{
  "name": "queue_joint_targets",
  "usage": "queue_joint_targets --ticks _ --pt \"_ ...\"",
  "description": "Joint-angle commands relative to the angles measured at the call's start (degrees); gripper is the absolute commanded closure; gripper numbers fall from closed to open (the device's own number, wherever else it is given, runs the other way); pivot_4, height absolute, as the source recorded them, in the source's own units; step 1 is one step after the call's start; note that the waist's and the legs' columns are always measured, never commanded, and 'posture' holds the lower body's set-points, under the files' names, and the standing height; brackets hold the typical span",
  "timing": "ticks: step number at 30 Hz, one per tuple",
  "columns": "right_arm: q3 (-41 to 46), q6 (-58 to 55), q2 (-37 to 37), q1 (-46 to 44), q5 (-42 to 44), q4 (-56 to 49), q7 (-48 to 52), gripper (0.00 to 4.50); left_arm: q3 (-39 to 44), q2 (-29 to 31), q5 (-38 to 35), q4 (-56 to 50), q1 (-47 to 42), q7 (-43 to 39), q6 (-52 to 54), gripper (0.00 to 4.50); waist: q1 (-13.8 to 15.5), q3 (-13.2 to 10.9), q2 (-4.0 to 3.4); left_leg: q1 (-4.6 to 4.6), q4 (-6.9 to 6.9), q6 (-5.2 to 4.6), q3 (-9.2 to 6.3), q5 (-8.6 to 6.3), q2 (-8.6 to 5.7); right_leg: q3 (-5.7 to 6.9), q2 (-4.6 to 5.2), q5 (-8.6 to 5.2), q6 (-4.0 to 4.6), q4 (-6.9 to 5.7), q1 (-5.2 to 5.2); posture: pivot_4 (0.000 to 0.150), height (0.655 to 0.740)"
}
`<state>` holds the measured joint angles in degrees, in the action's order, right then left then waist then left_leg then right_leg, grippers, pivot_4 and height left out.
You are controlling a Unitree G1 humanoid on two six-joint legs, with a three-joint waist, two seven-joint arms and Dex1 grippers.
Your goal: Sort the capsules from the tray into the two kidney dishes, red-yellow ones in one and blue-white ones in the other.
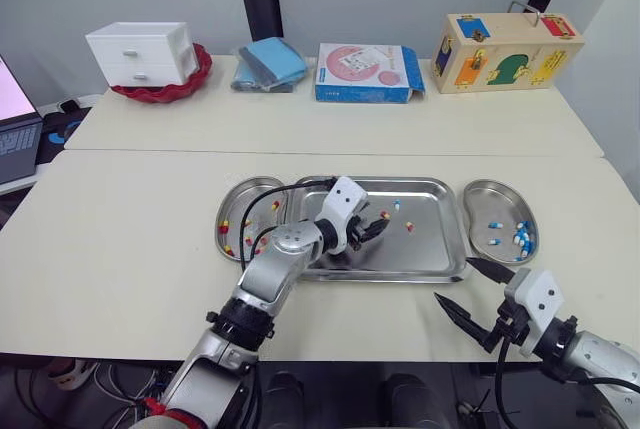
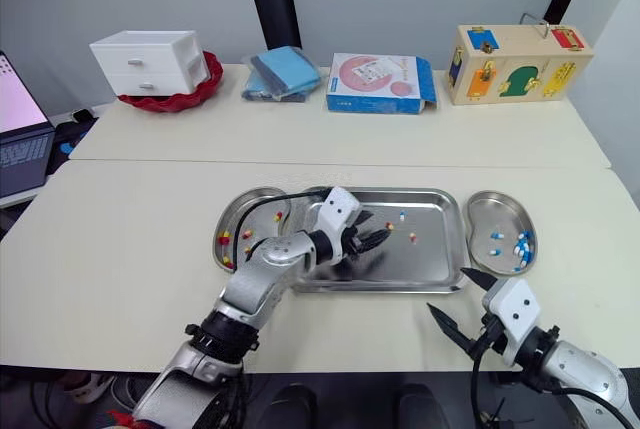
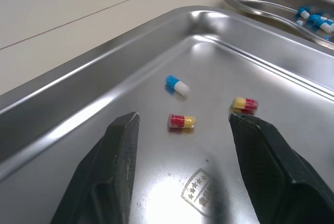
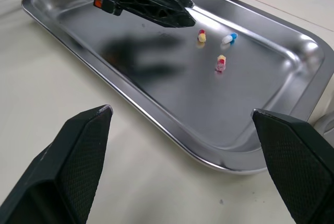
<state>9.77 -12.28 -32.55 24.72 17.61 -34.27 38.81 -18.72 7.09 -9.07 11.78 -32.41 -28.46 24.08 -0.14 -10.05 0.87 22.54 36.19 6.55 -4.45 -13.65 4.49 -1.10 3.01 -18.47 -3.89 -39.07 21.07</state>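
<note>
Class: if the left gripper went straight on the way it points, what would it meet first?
Most likely the nearer red-yellow capsule, lying on the tray just ahead of the open left gripper. The blue-white capsule lies a little beyond it.

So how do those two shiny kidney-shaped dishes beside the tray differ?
The left steel kidney dish holds red-yellow capsules; the right steel kidney dish holds blue-white capsules. The left dish sits on the robot's left of the flat steel tray, the right dish on its right. The robot's left arm overlaps the left dish's edge, while the right dish lies uncovered. Both share the same curved shape and shiny metal.
</note>
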Motion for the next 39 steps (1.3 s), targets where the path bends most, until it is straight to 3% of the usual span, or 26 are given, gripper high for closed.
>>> queue_joint_targets --ticks 1,21,29,34,39 --pt "0.11 0.09 0.23 0.44 0.31 -2.75 -0.58 0.0 -0.1 -1.55 1.54 2.28 -2.25 -0.64 -2.62 1.54 -0.04 0.0 0.0 0.0 0.0 0.0 0.0 0.0 0.0 0.0 0.0 0.0 0.0 0.0 0.01 0.15 0.7078" --pt "-1.15 -2.58 0.24 0.04 0.45 -4.99 -2.5 0.0 -0.55 -5.13 7.9 15.08 -8.35 -3.46 -4.23 1.54 -0.01 0.01 -0.02 -0.01 0.0 0.03 0.0 0.02 0.0 0.01 0.0 0.0 -0.01 0.0 -0.01 0.15 0.7078" --pt "-1.15 -3.05 0.2 0.22 0.61 -5.37 -2.84 0.0 -0.56 -4.88 9.1 14.8 -7.73 -4.71 -3.57 4.03 -0.02 0.02 -0.03 -0.01 0.0 0.04 0.0 0.02 0.0 0.01 0.0 0.0 -0.01 0.0 -0.01 0.15 0.7078" --pt "-1.05 -3.07 0.1 0.01 0.57 -5.19 -2.82 0.0 0.15 -4.49 8.82 12.2 -7.06 -5.28 -3.38 4.13 -0.01 0.02 -0.04 -0.02 0.0 0.05 0.0 0.03 0.0 0.01 0.0 0.0 -0.01 0.0 -0.01 0.15 0.7078" --pt "-1.06 -2.58 0.12 -0.34 0.34 -4.9 -2.77 0.0 2.21 -1.97 6.74 -0.99 -3.94 -5.75 2.2 4.13 -0.17 0.02 -0.06 -0.01 -0.02 0.14 0.0 0.08 0.0 0.0 0.0 0.0 -0.01 0.0 0.01 0.15 0.7078"
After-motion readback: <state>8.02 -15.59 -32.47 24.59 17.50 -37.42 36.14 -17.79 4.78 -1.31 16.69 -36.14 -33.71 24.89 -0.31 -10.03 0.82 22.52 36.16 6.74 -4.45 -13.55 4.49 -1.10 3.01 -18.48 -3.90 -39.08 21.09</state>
